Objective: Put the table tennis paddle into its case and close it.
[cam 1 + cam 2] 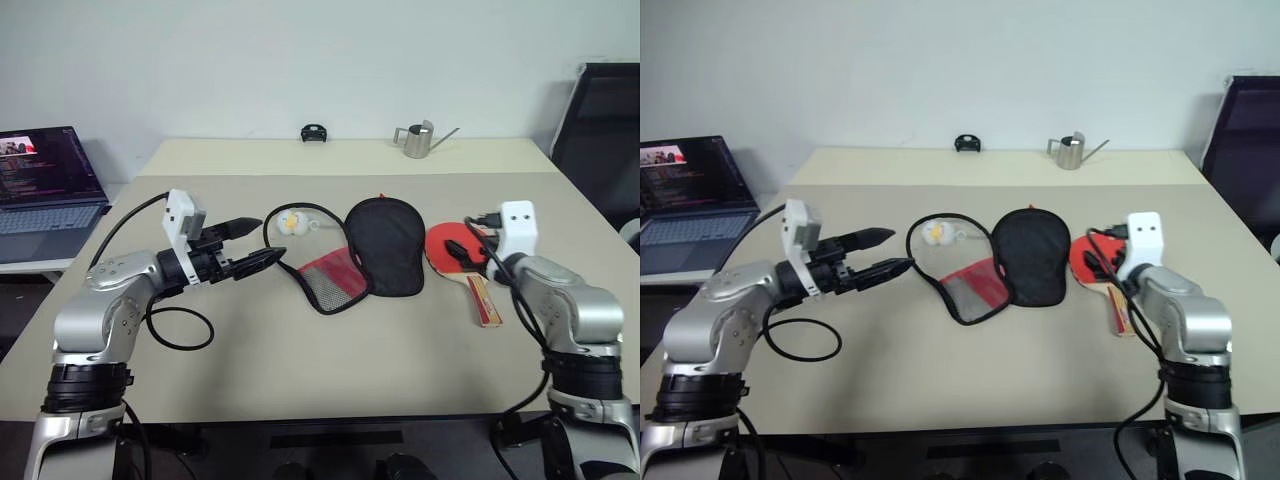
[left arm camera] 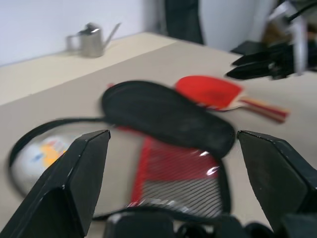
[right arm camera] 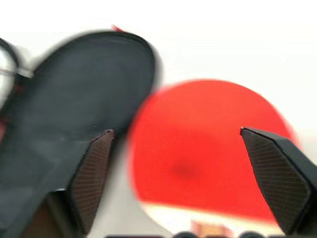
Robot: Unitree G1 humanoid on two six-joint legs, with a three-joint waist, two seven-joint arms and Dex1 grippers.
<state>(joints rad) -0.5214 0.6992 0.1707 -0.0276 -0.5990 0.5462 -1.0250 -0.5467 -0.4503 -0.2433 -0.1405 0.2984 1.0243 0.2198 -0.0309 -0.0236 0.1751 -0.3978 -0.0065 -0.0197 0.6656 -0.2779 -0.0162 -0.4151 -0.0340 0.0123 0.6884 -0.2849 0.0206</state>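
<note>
The case lies unzipped at mid-table: a black flap, a red mesh-lined half in front of it to the left, and a white-yellow charm inside a loop of black edging. The table tennis paddle lies flat just right of the case, red face up, with its striped handle pointing toward me. My right gripper hovers open over the paddle's face, and nothing is between its fingers. My left gripper is open and level, left of the case, pointing at it.
An open laptop sits on a side desk at the left. At the table's far side stand a metal watering can and a small black object. A black chair is at the right. A cable loop lies by my left arm.
</note>
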